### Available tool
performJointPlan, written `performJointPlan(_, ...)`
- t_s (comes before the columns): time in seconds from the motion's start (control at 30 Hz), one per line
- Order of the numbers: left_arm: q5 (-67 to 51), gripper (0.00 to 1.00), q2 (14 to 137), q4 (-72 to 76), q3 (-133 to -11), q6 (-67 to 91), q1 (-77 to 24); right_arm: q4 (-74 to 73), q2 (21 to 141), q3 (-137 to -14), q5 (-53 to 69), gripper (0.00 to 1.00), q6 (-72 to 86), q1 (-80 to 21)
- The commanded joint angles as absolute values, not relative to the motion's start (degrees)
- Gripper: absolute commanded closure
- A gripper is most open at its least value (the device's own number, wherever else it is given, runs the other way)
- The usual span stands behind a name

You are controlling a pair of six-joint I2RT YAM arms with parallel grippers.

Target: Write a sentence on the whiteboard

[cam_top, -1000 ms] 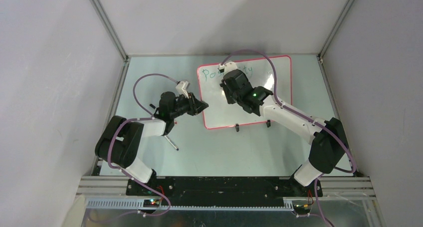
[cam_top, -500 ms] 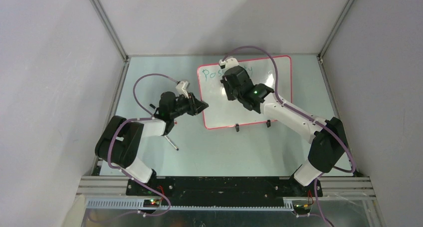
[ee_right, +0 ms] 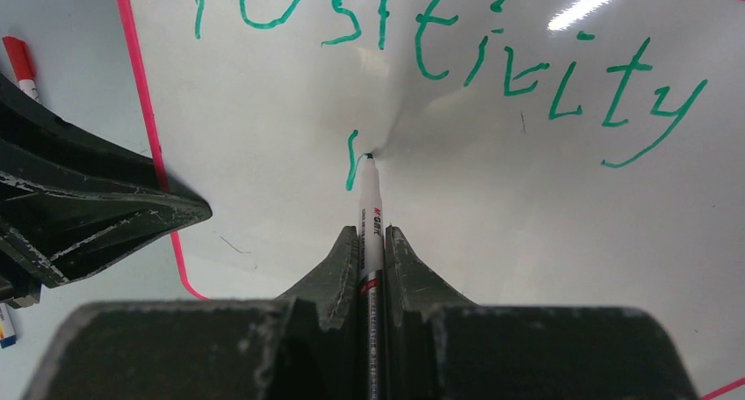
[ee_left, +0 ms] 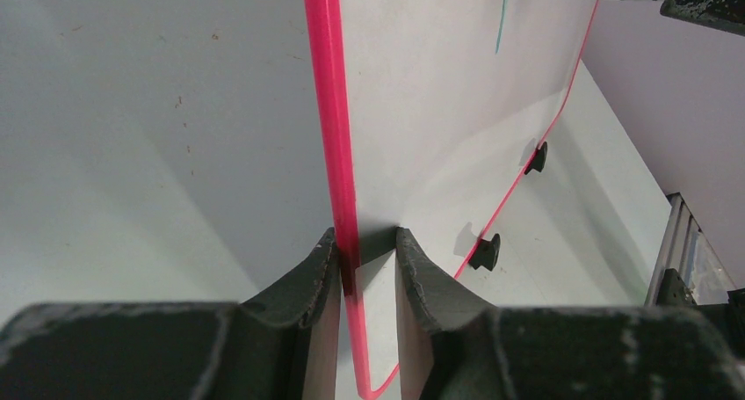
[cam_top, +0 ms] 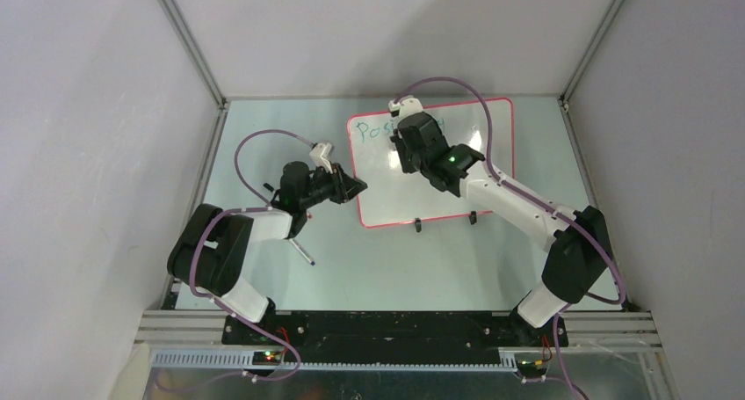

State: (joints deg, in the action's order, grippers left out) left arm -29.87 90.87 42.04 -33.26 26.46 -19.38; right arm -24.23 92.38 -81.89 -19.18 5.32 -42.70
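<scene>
The whiteboard (cam_top: 492, 136) stands tilted on the table, white with a red-pink rim (ee_left: 329, 110). The sentence (ee_right: 439, 48) reads "Positivity" in green along the top; only its first letters (cam_top: 369, 132) and part of its end show from above. Below it, a short green stroke (ee_right: 351, 163) begins a second line. My right gripper (ee_right: 371, 233) is shut on a thin white marker (ee_right: 369, 207), whose tip touches the board at that stroke. From above, the right gripper (cam_top: 411, 145) hovers over the board's upper middle. My left gripper (ee_left: 367, 242) is shut on the board's left edge (cam_top: 356, 187).
Two small black feet (cam_top: 419, 226) (cam_top: 473, 216) prop the board's near edge. A loose pen (cam_top: 303, 250) lies on the table beside my left arm. A red-capped marker (ee_right: 18, 61) lies left of the board. Enclosure walls stand close on both sides.
My right gripper has moved a little toward the board's far edge with the marker. The left arm and the board have not moved.
</scene>
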Motion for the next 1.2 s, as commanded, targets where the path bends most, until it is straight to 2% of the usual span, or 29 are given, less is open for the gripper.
performJointPlan(0.0, -29.0, 0.74, 90.34, 42.3, -34.98, 24.08, -19.7, -24.25, 92.21, -83.14, -20.17, 1.0, 5.23, -41.72)
performJointPlan(0.6, -28.91, 0.74, 90.39, 42.45, -34.97, 24.1, -19.69, -26.14, 90.37, -79.28, -19.14, 1.0, 5.94, -42.45)
performJointPlan(1.17, -28.94, 0.74, 90.28, 42.54, -34.87, 24.17, -19.69, -24.53, 90.22, -80.86, -16.81, 1.0, 6.26, -43.85)
